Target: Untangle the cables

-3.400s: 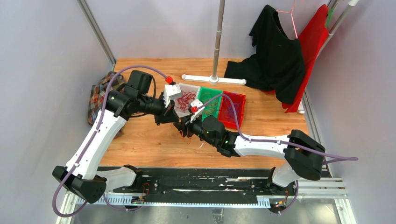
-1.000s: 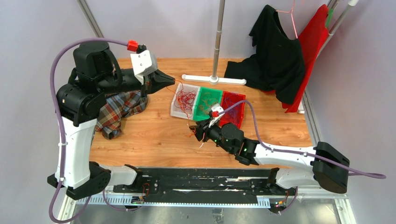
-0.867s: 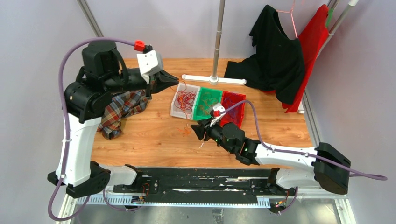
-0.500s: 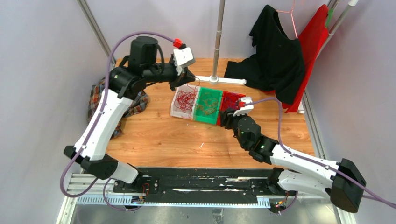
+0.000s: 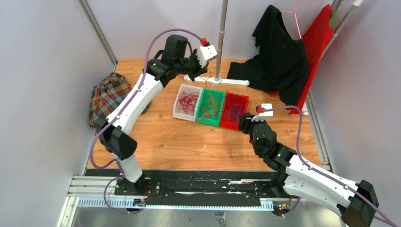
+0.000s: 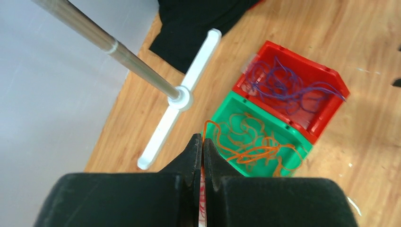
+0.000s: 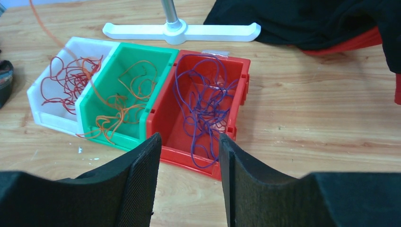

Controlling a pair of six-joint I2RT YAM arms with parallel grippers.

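The cables lie sorted in three bins in a row: red wires [image 5: 188,100] in the white bin [image 5: 176,104], orange wires [image 5: 208,108] in the green bin [image 5: 208,122], purple wires [image 5: 235,106] in the red bin [image 5: 230,125]. My left gripper [image 5: 201,74] hangs high behind the bins. In the left wrist view it [image 6: 202,139] is shut on one orange wire [image 6: 250,152] that trails down into the green bin [image 6: 295,156]. My right gripper [image 7: 189,142] is open and empty, low in front of the red bin [image 7: 246,80] with its purple wires [image 7: 203,99].
A white stand base [image 5: 216,80] with a metal pole sits just behind the bins. Black clothing [image 5: 279,56] and red cloth hang at the back right. A plaid cloth [image 5: 106,99] lies at the table's left edge.
My left arm has swung from the white bin's front to above and behind the bins, holding the orange wire. My right gripper has moved right, from the green bin's front to the red bin's front.
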